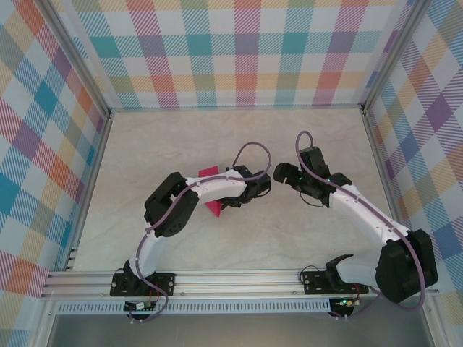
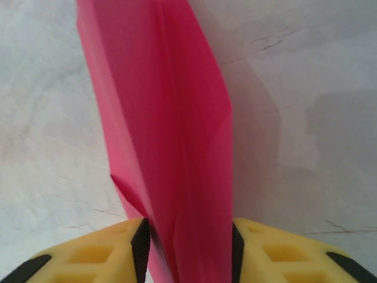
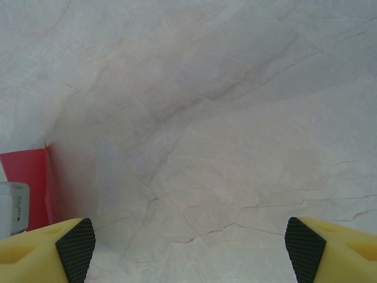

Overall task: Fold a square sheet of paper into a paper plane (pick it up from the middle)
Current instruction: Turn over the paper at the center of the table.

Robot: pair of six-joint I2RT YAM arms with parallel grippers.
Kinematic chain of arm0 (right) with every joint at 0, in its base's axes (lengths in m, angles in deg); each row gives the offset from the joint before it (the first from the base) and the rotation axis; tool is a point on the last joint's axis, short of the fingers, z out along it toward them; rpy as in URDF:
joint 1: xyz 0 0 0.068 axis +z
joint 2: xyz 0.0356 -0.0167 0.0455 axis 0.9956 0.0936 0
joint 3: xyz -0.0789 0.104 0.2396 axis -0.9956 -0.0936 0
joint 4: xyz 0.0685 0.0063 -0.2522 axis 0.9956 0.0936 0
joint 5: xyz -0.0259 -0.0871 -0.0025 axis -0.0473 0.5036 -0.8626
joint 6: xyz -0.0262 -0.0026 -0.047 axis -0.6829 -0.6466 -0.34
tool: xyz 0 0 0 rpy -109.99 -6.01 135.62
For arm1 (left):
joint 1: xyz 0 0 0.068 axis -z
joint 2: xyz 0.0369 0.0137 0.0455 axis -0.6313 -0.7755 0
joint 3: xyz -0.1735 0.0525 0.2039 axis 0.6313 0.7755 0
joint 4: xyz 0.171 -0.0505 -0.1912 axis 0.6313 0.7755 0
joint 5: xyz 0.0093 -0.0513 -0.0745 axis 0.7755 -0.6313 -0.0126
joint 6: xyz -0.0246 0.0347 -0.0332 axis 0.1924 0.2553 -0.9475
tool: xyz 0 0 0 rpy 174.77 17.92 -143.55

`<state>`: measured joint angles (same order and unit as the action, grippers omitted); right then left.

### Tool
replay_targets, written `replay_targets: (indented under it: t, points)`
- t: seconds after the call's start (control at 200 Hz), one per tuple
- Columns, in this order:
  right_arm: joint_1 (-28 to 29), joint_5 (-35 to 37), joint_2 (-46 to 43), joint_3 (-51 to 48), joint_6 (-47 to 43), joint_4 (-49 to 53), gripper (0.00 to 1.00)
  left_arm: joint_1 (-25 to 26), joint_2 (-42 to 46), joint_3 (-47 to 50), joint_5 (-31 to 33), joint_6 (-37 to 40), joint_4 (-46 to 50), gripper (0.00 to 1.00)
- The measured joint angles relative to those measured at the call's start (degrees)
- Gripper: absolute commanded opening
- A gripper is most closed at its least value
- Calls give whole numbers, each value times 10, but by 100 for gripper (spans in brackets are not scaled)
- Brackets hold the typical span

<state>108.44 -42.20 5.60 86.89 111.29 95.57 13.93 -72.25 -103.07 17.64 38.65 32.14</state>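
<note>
Left gripper (image 2: 191, 253) half apart, paper (image 2: 171, 118) between touching both pads (image 2: 141, 244); clamped or loose, can't tell. Right gripper (image 3: 188, 242) wide apart above table (image 3: 206, 118).

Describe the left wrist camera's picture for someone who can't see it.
A folded pink-red paper, creased lengthwise, rises up the middle of the frame from between the yellow, black-padded fingers of the left gripper. Behind it lies a pale marbled table. Whether the fingers are pinching the paper is unclear.

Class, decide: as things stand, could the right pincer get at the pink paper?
Probably yes: the right pincer stands open near the pink paper, over bare table, though the left pincer straddles it.
</note>
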Motion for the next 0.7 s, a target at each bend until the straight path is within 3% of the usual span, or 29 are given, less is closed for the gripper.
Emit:
replay_targets:
  t: [0.135,0.35,0.53,0.7]
  points:
    - [0,-3,0,0,-2,0,86,-8,40,35,-57,11,-46,56]
    - [13,-37,27,2,-19,0,84,-61,217,144,-205,37,-166,67]
    - [97,-44,91,53,-35,5,80,-135,343,247,-303,30,-266,76]
    - [201,-27,198,153,-48,13,68,-228,427,351,-339,2,-308,80]
